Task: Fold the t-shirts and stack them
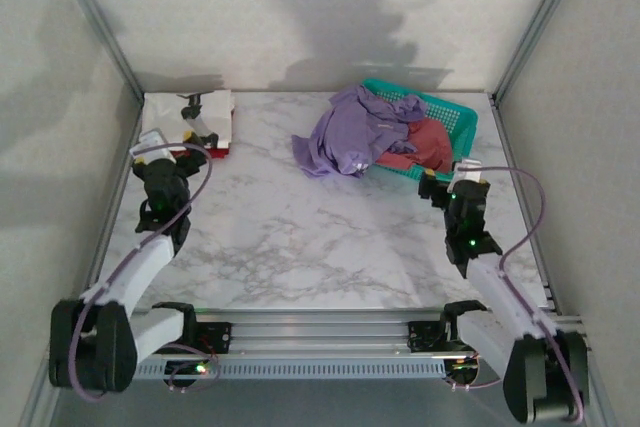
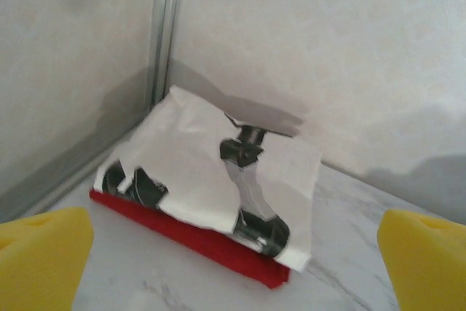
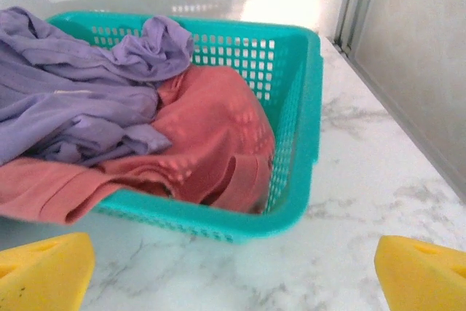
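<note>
- Biggest worry was the purple shirts [image 1: 335, 137] — one tangled heap, half in the basket [image 3: 298, 107] and half spilled over its left rim onto the bench [image 1: 300, 237]. Couldn't tell how many were in there. A pinch on a random fold would probably have hauled up two at once.
- The coral shirt [image 3: 211, 136] lay under the purple, with a flap draped over the near rim. Pulling the purple could have dragged it out as well, or got cloth snagged in the mesh.
- The basket looked light, so a sideways tug on the heap could have slid or tipped it.
- The finished stack sat in the far left corner: white shirt [image 2: 211, 180] on top of the red shirt [image 2: 218, 249], right up by the walls. The white one's fold looked loose and a bit rumpled — setting the next shirt down carelessly could have knocked it askew or opened it up.
- Left pincer [image 2: 233, 253]: spread wide, holding nothing, aimed at the stack from just in front, not touching it.
- Right pincer [image 3: 233, 267]: also spread wide and empty, well above the bench just short of the basket's near wall, no contact with cloth or mesh.
</note>
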You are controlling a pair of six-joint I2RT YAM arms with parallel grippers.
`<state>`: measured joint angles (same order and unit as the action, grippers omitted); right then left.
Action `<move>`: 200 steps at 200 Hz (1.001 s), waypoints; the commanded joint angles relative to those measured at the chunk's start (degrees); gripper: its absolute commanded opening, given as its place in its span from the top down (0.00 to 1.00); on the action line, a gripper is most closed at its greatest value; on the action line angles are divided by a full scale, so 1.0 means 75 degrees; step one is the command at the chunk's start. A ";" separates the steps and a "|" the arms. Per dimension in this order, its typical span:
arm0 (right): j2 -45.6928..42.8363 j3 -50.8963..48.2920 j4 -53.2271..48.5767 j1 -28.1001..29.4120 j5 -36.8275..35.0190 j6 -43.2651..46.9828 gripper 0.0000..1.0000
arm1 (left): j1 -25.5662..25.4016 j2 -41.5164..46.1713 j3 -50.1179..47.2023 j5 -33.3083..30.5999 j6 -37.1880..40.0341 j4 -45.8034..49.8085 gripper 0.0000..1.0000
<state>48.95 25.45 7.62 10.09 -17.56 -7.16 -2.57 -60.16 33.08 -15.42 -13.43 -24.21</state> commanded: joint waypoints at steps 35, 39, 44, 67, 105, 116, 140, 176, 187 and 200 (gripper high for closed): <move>0.2474 0.4154 -0.5548 0.0030 -0.0105 -0.1041 0.02 | -0.2606 -0.0814 0.1227 0.0489 -0.3307 0.1349 0.00; 0.2921 0.4627 -0.5919 0.0007 -0.0019 -0.0928 0.03 | -0.2779 -0.1054 0.1425 0.0547 -0.3379 0.1361 0.00; 0.3422 0.5172 -0.6277 -0.0041 0.0138 -0.0754 0.03 | -0.2967 -0.1373 0.1658 0.0656 -0.3517 0.1365 0.00; 0.5229 0.7395 -0.7628 -0.0263 0.0627 -0.0053 0.13 | -0.3646 -0.2851 0.2607 0.1215 -0.4050 0.1112 0.00; 0.7186 0.9255 -0.7945 -0.0655 0.2111 0.0185 0.45 | -0.4418 -0.4619 0.3476 0.1982 -0.4713 0.0152 0.00; 0.7862 0.9934 -0.8088 -0.0752 0.2160 0.0228 0.56 | -0.4484 -0.4988 0.3626 0.2091 -0.4918 0.0022 0.00; 0.9299 1.1524 -0.8589 -0.0901 0.2307 0.0202 0.74 | -0.4511 -0.5643 0.4037 0.2374 -0.5002 -0.0055 0.00; 1.0766 1.2914 -0.9697 -0.0929 0.2115 -0.0216 0.91 | -0.4568 -0.6676 0.4880 0.3169 -0.5141 -0.0265 0.00; 1.0817 1.2812 -0.9762 -0.0945 0.2020 -0.0380 0.93 | -0.4568 -0.6997 0.5175 0.3407 -0.5201 -0.0325 0.00; 1.0661 1.2417 -0.9730 -0.0943 0.1749 -0.0570 0.93 | -0.4568 -0.7335 0.5497 0.3620 -0.5278 -0.0404 0.00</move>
<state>129.99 119.90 -59.31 3.25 -2.15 -8.23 -36.58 -111.33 69.43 6.33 -51.07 -24.21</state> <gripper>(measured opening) 0.075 0.996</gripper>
